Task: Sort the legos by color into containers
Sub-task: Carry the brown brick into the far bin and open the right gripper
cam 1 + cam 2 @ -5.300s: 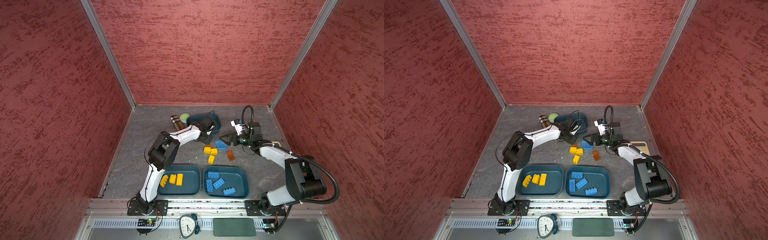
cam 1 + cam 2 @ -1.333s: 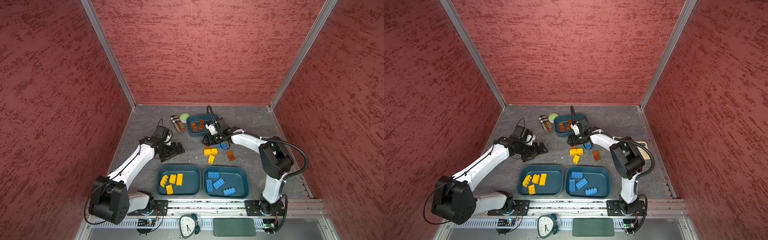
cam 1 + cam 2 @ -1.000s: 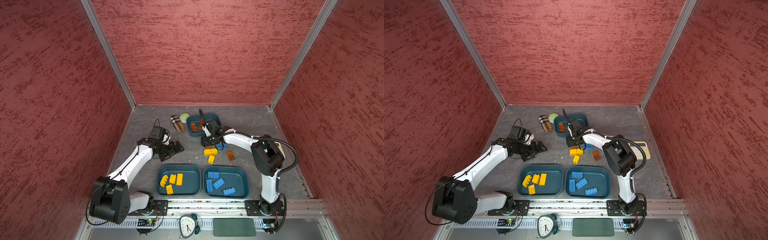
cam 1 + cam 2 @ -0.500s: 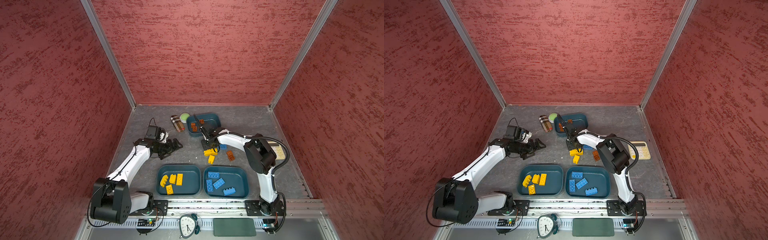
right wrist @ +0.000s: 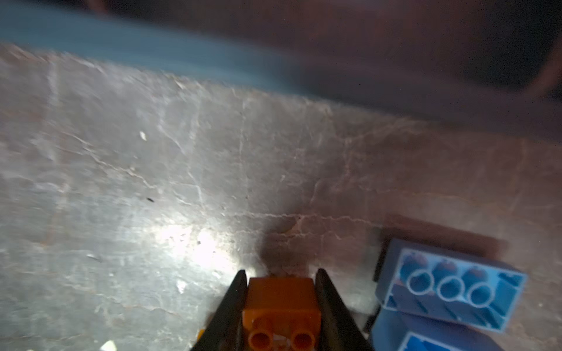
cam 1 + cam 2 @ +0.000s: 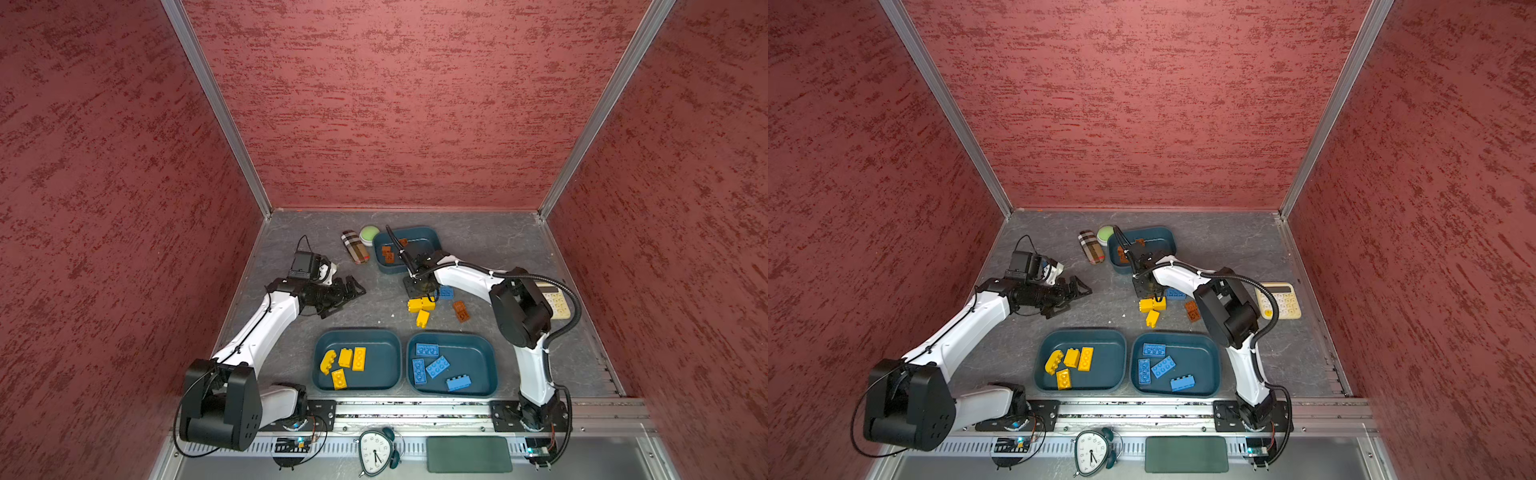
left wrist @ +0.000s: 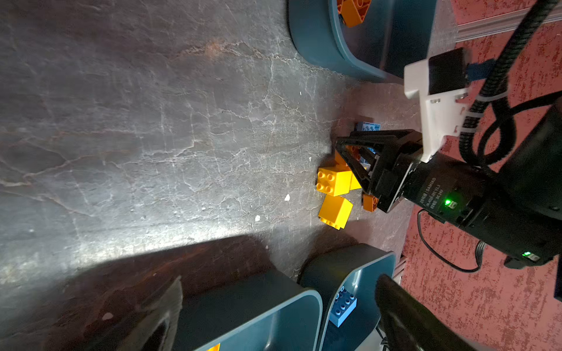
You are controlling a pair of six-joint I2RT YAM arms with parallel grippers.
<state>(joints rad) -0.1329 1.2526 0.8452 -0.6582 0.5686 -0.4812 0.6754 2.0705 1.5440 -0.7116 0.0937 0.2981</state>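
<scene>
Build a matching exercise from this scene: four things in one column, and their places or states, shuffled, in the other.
Things
1. brown brick
2. left gripper
3. plaid case
4. alarm clock

Places or states
A. lying next to the green puck
B. clamped in the right gripper
C. on the front ledge, beside the dark green pad
D. open, holding nothing

Pairs: 1-B, 2-D, 3-A, 4-C
</scene>
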